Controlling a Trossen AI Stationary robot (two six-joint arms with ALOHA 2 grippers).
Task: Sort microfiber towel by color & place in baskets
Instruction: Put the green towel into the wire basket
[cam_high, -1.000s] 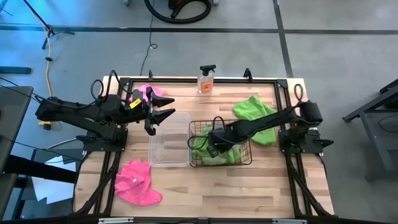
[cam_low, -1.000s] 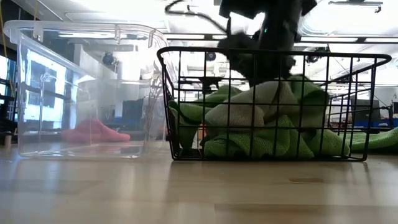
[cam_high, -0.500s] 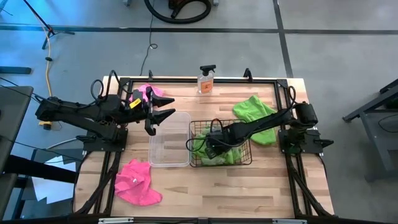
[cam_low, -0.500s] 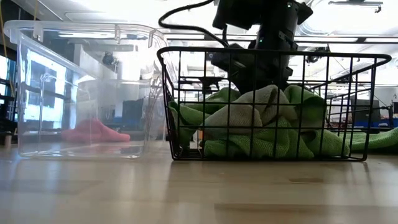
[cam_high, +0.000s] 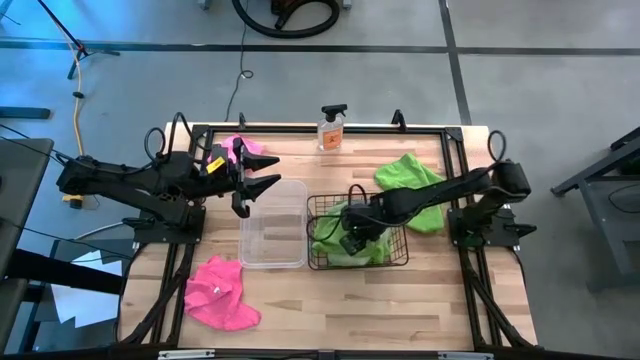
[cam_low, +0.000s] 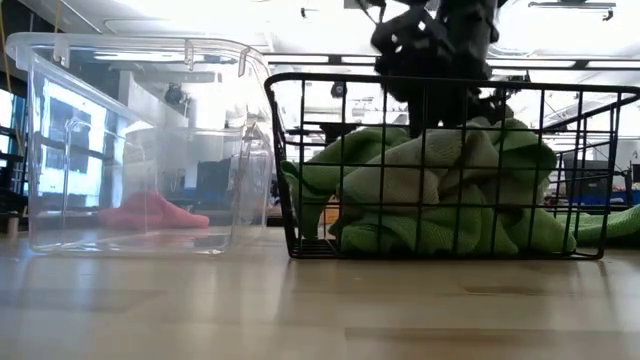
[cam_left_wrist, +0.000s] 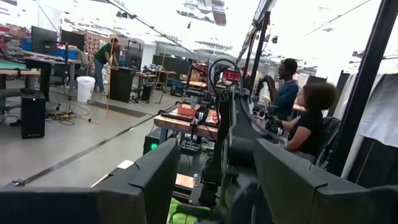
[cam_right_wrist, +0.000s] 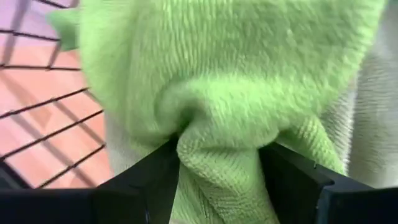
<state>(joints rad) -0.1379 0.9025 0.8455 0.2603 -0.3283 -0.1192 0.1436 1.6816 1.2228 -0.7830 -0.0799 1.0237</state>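
The right gripper (cam_high: 352, 240) hangs in the wire basket (cam_high: 393, 262), fingers (cam_right_wrist: 149, 180) parted with a fold of the green towel (cam_right_wrist: 217, 74) bunched between them. The left gripper (cam_high: 255, 180) waits part open at the clear tub (cam_high: 272, 262), nearer the pink towels (cam_high: 220, 295)

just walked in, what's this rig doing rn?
Sorting towels by color. The right claw is over the black wire basket, with a fold of the green towel between its fingers. The left claw hovers open by the far end of the clear tub, which holds no towel. Another green towel and two pink towels lie on the table.
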